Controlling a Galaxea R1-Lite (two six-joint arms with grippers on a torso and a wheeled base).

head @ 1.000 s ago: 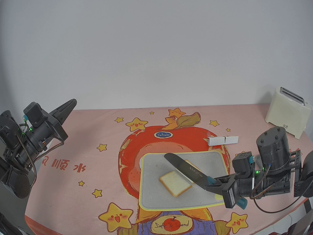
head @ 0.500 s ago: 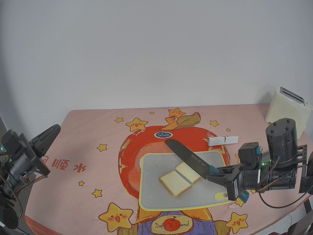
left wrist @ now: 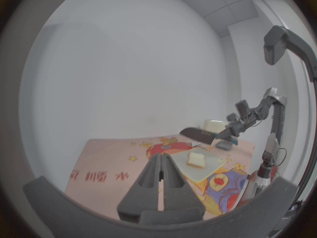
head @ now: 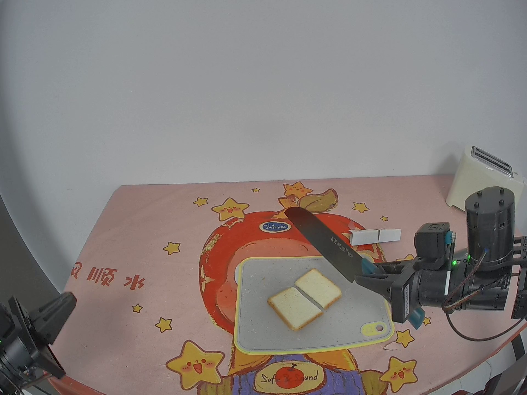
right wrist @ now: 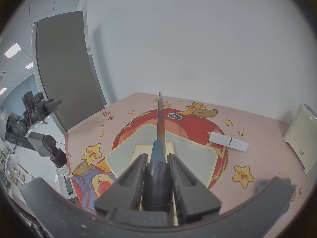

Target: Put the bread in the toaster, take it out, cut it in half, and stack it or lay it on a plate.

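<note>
The bread is cut into two pieces. One piece (head: 295, 307) and the other piece (head: 318, 288) lie flat, side by side, in the middle of the grey cutting board (head: 258, 330). There is a thin gap between them. The board lies on the pink surface (head: 164, 215), on top of a big red apple picture.

The right arm (head: 483, 281) is at the right side of the surface. The right jaws are closed tight on the blue handle of the knife (head: 324, 242). In the right wrist view the handle sits squeezed between the two black fingers (right wrist: 132, 179). The knife is up in the air and does not touch the bread. Its dark blade is tilted and stands on its edge. The tip points away from the robot and to its left, out past the far edge of the board.

The left jaws are down low by the near left corner of the surface. They are pressed together and hold nothing.

The cream toaster (head: 486, 187) stands at the far right corner, well apart from the bread. A small white holder (head: 376, 236) lies just past the board's far right corner.
</note>
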